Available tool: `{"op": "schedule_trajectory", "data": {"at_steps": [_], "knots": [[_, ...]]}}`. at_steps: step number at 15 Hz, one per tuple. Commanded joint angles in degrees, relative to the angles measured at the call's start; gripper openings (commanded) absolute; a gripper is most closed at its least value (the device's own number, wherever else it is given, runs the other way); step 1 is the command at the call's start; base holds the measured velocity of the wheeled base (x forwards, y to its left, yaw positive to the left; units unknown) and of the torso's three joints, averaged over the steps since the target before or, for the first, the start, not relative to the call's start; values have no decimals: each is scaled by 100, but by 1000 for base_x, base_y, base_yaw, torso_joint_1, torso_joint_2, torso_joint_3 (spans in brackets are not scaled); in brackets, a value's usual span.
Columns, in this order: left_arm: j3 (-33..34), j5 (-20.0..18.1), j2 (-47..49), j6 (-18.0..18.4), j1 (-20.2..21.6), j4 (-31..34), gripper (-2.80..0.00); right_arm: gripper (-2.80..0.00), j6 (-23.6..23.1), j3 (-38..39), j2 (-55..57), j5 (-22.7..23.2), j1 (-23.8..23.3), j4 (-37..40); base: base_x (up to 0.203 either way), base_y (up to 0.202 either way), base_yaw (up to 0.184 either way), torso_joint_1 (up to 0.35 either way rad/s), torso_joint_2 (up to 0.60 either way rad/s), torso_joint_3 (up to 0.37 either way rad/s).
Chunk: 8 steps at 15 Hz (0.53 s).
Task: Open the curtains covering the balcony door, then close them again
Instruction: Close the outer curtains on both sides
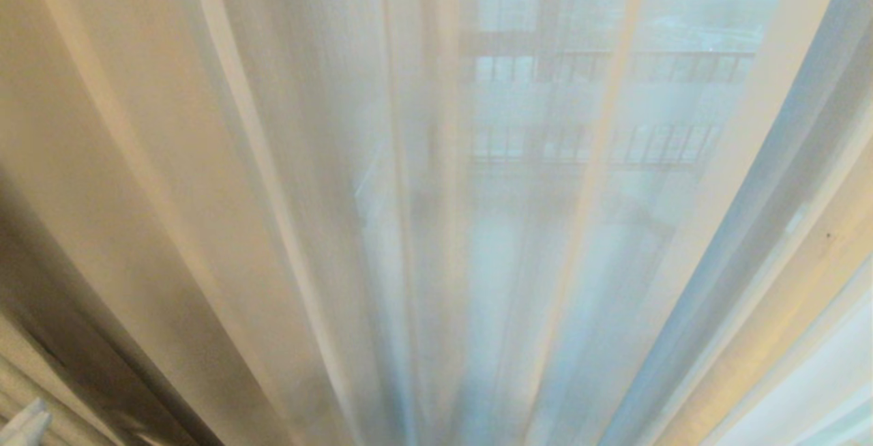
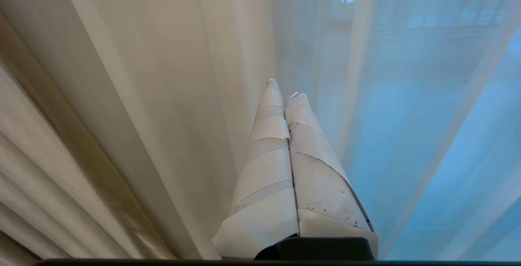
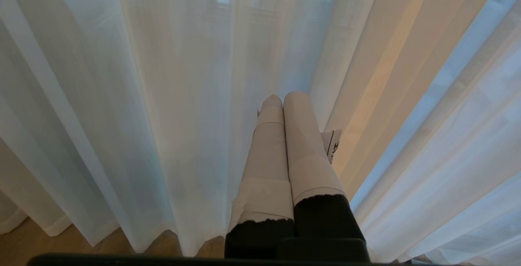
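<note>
- Your left pincer (image 2: 285, 89) is pressed closed on nothing, its tips just short of the curtains: heavy grey-beige drape (image 2: 36, 164) to its left, white sheer (image 2: 407, 136) ahead, folds running floor to ceiling.
- Through the sheer (image 1: 477, 228) you see the balcony door (image 1: 549, 16) dimly.
- Your right pincer (image 3: 283, 97) is closed too, empty, facing sheer (image 3: 142, 115); I judge the left nearer the drape's edge.

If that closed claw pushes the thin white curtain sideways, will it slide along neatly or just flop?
The sheer curtain looks see-through and loosely pleated, so it is probably light and floppy. It would likely bunch around the shut left gripper.
</note>
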Motion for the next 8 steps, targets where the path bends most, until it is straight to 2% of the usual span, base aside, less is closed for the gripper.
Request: {"op": "schedule_trajectory", "data": {"at_steps": [1,3,6,8], "knots": [[13,72,-325,80,-352,16,-280,-280,-3,0,7,6,0,6,0,0,0,0,0,0],[13,112,-719,190,-378,200,-280,-280,-3,0,7,12,0,2,0,0,0,0,0,0],[13,271,-1501,202,-335,1210,-280,-280,-3,0,7,12,0,0,0,0,0,0,0,0],[13,267,-1501,115,-330,1258,-280,-280,-3,0,7,12,0,0,0,0,0,0,0,0]]}}
